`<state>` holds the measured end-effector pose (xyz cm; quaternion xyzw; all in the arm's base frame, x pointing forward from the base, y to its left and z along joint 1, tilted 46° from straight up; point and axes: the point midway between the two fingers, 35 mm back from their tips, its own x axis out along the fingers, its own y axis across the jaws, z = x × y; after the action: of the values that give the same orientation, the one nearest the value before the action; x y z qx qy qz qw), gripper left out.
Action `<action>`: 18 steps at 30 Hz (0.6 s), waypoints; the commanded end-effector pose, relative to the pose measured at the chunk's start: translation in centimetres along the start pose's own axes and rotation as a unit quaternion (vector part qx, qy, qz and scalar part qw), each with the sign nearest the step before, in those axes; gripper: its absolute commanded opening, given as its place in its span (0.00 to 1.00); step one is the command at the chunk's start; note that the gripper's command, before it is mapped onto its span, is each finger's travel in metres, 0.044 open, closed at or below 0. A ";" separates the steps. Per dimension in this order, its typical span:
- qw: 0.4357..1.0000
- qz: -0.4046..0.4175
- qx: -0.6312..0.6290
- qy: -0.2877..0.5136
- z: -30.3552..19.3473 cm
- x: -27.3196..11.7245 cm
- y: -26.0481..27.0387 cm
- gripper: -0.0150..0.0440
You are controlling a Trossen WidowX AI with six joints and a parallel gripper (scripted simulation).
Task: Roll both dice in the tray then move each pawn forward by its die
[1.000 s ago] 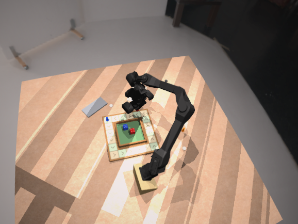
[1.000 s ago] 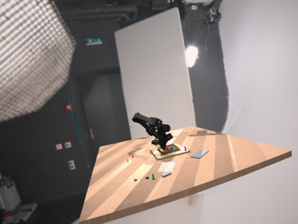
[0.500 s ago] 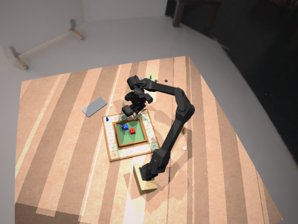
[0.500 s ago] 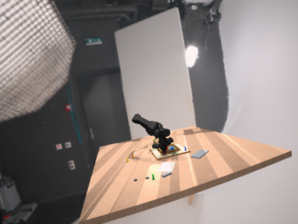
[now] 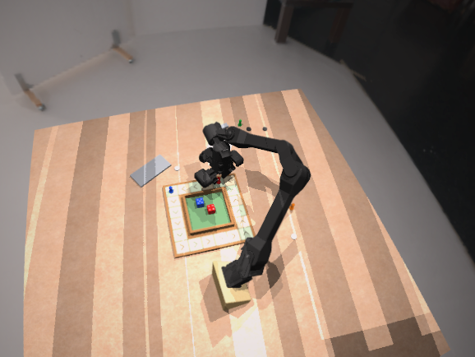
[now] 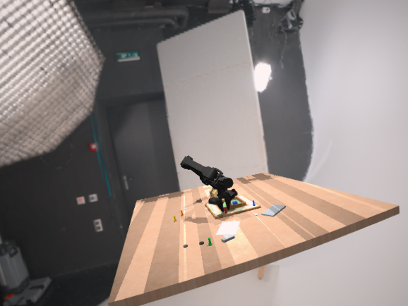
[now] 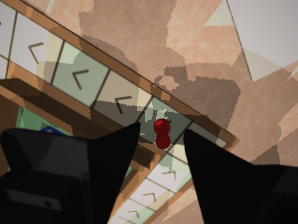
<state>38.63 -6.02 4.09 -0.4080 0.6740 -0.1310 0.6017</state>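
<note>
The red pawn (image 5: 219,179) (image 6: 225,209) (image 7: 162,133) is upright on a greenish square beside the board's back right corner square in the top view. My gripper (image 7: 162,130) is open, one finger on each side of the pawn, with gaps visible in the wrist view. The blue pawn (image 5: 171,190) (image 6: 253,203) stands on the back left corner square of the board (image 5: 176,223). The blue die (image 5: 200,202) and red die (image 5: 210,209) lie in the green tray (image 5: 211,229); their pips are too small to count surely. The fingers hide part of the tray in the wrist view.
A grey slab (image 5: 150,170) (image 6: 274,210) lies left of the board. Beyond the board are white paper (image 6: 228,228) (image 7: 265,35), a small grey block (image 6: 228,238), a green pawn (image 5: 240,122) (image 6: 210,242) and black discs. Orange (image 5: 292,206) (image 6: 182,213) and yellow (image 6: 174,218) pawns stand off the board.
</note>
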 end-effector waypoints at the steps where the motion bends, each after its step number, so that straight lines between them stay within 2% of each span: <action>1: 1.000 0.000 0.001 0.000 0.0 -0.1 0.0 0.74; 7: 1.000 0.000 0.000 0.000 0.0 -1.1 0.0 1.00; 10: 1.000 0.000 -0.004 0.003 -0.1 -4.4 0.1 1.00; 14: 1.000 0.000 -0.004 0.003 -0.1 -4.7 0.1 1.00; 18: 0.996 0.003 0.084 0.001 1.7 -4.9 2.6 0.82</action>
<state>38.48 -2.07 6.88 -0.3855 0.6689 -0.1571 0.6158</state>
